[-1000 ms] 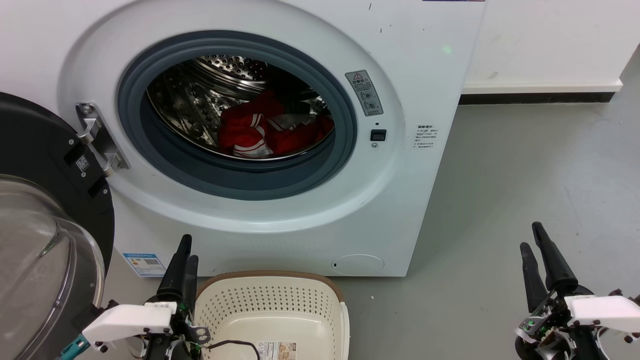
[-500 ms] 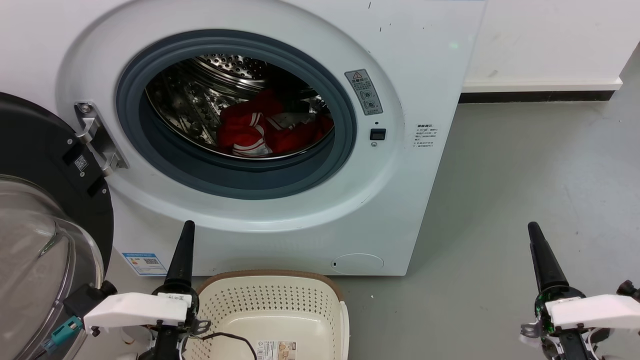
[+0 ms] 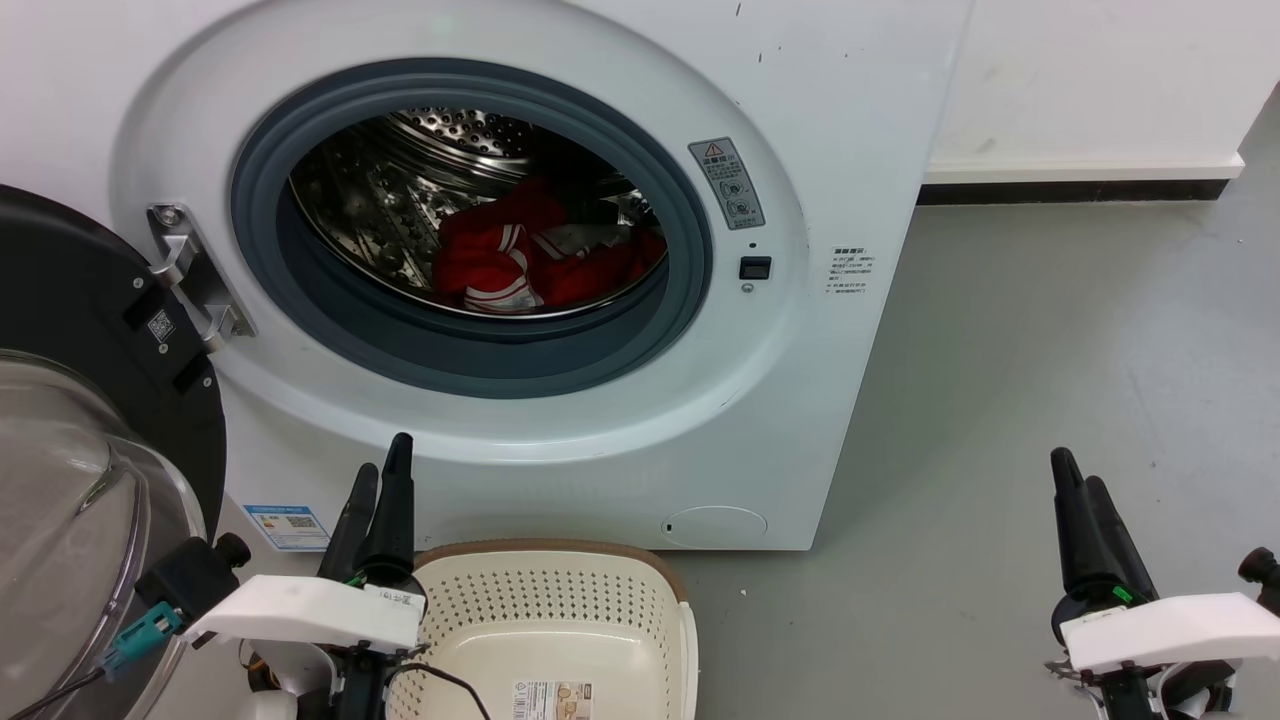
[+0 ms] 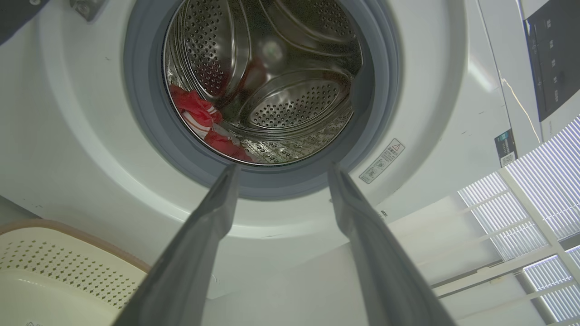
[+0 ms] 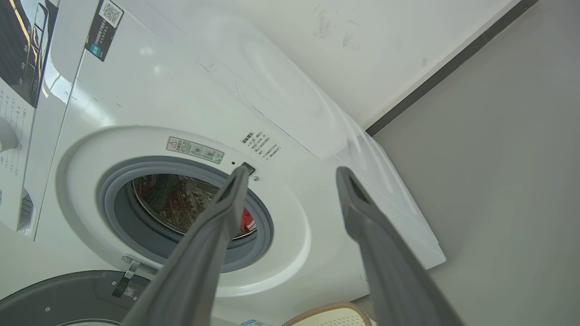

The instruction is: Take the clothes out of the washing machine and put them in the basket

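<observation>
1. The left gripper (image 3: 383, 460) has its jaws spread with nothing between them. In the left wrist view its fingers (image 4: 204, 235) frame the lower porthole. It stands at 7 o'clock in the head view, just beside the basket's left edge.
2. The right gripper (image 3: 1077, 470) also has its jaws parted and empty. It stands at 4 o'clock in the head view, over bare floor and well apart from the machine.
3. The floor (image 3: 1050, 330) is smooth, pale grey and faintly scuffed. It meets a white wall (image 3: 1090, 80) along a dark skirting strip (image 3: 1070, 195).
4. The washing machine (image 3: 820, 130) is white, with a grey gasket (image 3: 470, 350) ringing the perforated steel drum (image 3: 400, 190). A warning sticker (image 3: 728, 185) sits at 2 o'clock of the porthole.
5. The door (image 3: 60, 300) is black-rimmed with a glass bowl. It hangs wide open from its hinge at 9 o'clock of the porthole.
6. The clothes (image 3: 500, 265) are bright red, crumpled fabric with white-and-red striped trim. They lie on the drum's bottom, towards 5 o'clock of the opening.
7. The basket (image 3: 545, 552) is cream, with small holes and a brown rim. It stands on the floor at 6 o'clock of the porthole, with a paper label (image 3: 555, 698) on its bottom.
</observation>
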### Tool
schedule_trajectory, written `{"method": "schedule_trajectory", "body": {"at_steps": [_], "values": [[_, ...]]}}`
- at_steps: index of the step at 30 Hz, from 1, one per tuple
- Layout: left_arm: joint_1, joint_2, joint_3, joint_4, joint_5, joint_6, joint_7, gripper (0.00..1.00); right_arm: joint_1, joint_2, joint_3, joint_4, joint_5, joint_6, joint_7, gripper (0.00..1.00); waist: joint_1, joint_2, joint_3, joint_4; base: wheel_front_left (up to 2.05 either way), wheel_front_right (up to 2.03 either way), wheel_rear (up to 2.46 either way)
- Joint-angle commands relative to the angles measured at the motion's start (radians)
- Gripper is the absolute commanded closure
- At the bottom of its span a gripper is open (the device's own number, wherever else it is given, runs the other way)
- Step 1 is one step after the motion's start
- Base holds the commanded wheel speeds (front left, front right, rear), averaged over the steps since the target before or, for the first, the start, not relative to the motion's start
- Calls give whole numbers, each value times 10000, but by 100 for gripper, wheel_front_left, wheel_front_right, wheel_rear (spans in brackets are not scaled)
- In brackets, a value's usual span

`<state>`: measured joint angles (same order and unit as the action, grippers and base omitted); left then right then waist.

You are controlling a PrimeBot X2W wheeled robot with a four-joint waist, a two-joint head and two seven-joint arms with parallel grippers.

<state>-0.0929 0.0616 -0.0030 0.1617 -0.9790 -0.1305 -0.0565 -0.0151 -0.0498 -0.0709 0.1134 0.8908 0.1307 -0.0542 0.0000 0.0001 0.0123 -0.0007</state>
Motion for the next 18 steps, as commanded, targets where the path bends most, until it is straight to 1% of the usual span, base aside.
{"method": "schedule_trajectory", "body": {"at_steps": [1,7,18], "values": [[-324,123,-59,-191,410,-3,-88,0,-67,-17,52,-212,-317,0,-83,0,0,-1,4,4,0,0,0],[-309,117,-125,-210,1507,-3,-293,0,48,-17,156,-375,-1314,0,-186,0,0,-1,2,17,0,0,0],[-284,72,-69,-233,2979,1,-630,0,297,-16,279,-798,-3002,0,-130,0,0,-1,-21,7,0,0,0]]}}
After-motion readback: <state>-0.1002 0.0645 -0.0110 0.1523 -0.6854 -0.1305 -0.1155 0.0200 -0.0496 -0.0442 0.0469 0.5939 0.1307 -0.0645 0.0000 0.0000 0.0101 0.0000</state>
